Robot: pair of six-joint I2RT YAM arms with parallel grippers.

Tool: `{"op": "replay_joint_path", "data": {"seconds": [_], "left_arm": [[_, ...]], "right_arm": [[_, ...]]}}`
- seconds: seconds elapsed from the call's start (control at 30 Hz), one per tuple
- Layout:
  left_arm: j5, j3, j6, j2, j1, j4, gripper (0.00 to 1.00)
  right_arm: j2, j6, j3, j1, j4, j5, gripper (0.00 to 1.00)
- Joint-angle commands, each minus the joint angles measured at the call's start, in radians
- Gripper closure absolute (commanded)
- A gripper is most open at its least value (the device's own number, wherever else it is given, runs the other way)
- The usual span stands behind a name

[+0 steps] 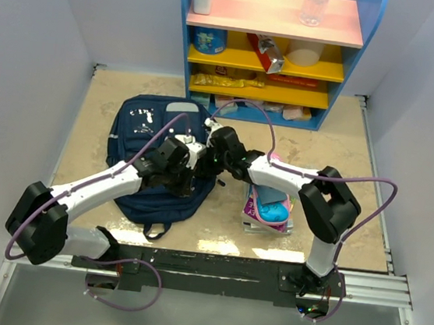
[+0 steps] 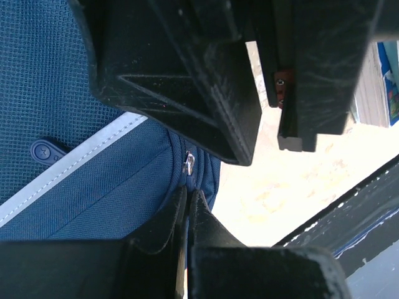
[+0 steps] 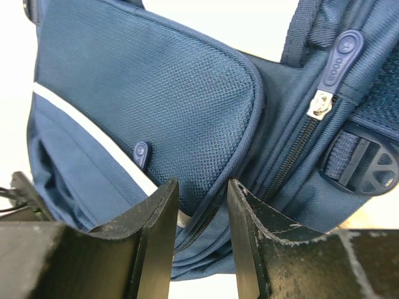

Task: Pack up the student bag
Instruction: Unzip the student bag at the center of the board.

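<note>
The student bag (image 1: 150, 143) is a navy backpack lying flat on the table, left of centre. My left gripper (image 1: 190, 173) is at its right edge. In the left wrist view its jaws (image 2: 187, 198) are shut on the pull tab of the bag's zipper (image 2: 112, 193), just below a silver zipper slider (image 2: 188, 163). My right gripper (image 1: 216, 153) hovers at the bag's upper right edge. In the right wrist view it is open (image 3: 202, 190) and straddles a zipper seam of the bag (image 3: 156, 93). A zipper pull (image 3: 333, 71) and a navy buckle (image 3: 373, 171) are to its right.
A stack of books with a pink pencil case (image 1: 269, 206) lies right of the bag, under the right arm. A blue shelf unit (image 1: 273, 47) with bottles, cans and packets stands at the back. White walls enclose the table on the left and right.
</note>
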Motion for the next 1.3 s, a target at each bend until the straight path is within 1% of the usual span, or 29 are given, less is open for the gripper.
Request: {"op": "replay_joint_path", "data": {"seconds": [0.0,0.17,0.27,0.3,0.37,0.4,0.53,0.67,0.83,0.9,0.97,1.0,1.07,1.1,1.23,1.27], "left_arm": [[-0.021,0.018,0.035,-0.047,0.016,0.052,1.0],[-0.022,0.0,0.043,-0.056,0.019,0.087,1.0],[-0.021,-0.003,0.05,-0.056,0.019,0.096,1.0],[-0.019,-0.007,0.052,-0.056,0.019,0.102,1.0],[-0.015,-0.008,0.052,-0.056,0.019,0.11,1.0],[-0.016,-0.01,0.059,-0.056,0.019,0.108,1.0],[-0.045,0.001,0.096,-0.057,0.02,0.085,1.0],[-0.081,0.01,0.151,-0.062,0.028,0.064,1.0],[-0.11,0.038,0.274,-0.063,0.099,0.021,1.0],[-0.124,0.074,0.312,-0.059,0.131,-0.036,1.0],[-0.13,0.088,0.32,-0.053,0.146,-0.091,1.0],[-0.137,0.092,0.36,-0.054,0.158,-0.103,1.0],[-0.139,0.087,0.378,-0.07,0.166,-0.129,1.0],[-0.163,0.081,0.389,-0.077,0.175,-0.138,1.0],[-0.145,0.085,0.412,-0.128,0.183,-0.143,1.0],[-0.121,0.092,0.412,-0.128,0.185,-0.155,1.0]], "right_arm": [[-0.035,0.09,-0.03,0.021,0.083,-0.102,0.61],[-0.041,0.17,-0.07,0.022,0.167,-0.165,0.66],[-0.043,0.176,-0.068,0.024,0.168,-0.17,0.75],[-0.047,0.173,-0.067,0.026,0.166,-0.158,0.84],[-0.055,0.164,-0.062,0.026,0.154,-0.153,0.99],[-0.055,0.165,-0.051,0.024,0.145,-0.141,1.0],[-0.058,0.156,-0.033,0.019,0.105,-0.087,1.0],[-0.081,0.155,-0.051,-0.008,0.089,-0.032,1.0],[-0.089,0.122,-0.047,-0.062,0.063,0.036,1.0],[-0.07,0.107,-0.022,-0.082,0.053,0.046,1.0],[-0.056,0.083,0.011,-0.086,0.042,0.062,1.0],[-0.041,0.075,0.024,-0.089,0.017,0.08,1.0],[-0.026,0.055,0.045,-0.093,-0.004,0.097,1.0],[-0.023,0.05,0.047,-0.099,-0.009,0.115,1.0],[-0.01,0.038,0.047,-0.114,-0.02,0.158,1.0],[-0.009,0.038,0.047,-0.116,-0.024,0.164,1.0]]}}
